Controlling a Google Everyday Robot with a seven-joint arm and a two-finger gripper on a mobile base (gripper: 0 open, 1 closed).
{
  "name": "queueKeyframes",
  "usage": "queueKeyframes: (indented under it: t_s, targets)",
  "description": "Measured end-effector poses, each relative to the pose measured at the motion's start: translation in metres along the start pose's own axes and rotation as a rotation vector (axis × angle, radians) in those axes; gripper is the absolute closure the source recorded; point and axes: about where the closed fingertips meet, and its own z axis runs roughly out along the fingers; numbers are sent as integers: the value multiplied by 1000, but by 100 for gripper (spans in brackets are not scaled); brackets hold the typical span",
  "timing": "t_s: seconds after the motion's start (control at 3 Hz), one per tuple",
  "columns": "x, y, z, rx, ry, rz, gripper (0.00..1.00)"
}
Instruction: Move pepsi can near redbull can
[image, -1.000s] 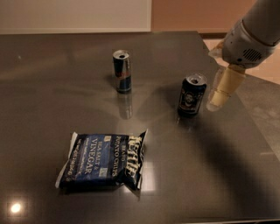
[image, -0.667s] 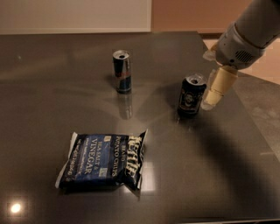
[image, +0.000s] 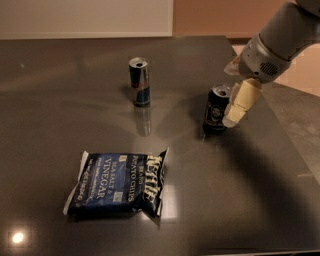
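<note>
The pepsi can (image: 216, 111) is a squat dark navy can with a round pale emblem, standing upright on the dark table right of centre. The redbull can (image: 139, 82) is a slim blue-and-silver can, upright, to the left of the pepsi can and a little further back, with a clear gap between the two. My gripper (image: 235, 107) comes down from the upper right on a grey arm (image: 280, 42). Its cream end is right against the pepsi can's right side, at the level of the can's body.
A dark blue bag of salt and vinegar chips (image: 117, 182) lies flat at the front left. The table's right edge (image: 285, 130) runs just right of the gripper, with floor beyond. A wall stands behind the far edge.
My gripper has moved left and down, from a small gap beside the pepsi can to right against its right side. Both cans and the bag stay in place.
</note>
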Motion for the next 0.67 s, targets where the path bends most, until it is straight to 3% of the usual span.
queueKeyframes:
  t_s: [0.67]
  targets:
    - [-4,2,8,-36,-14,1,42]
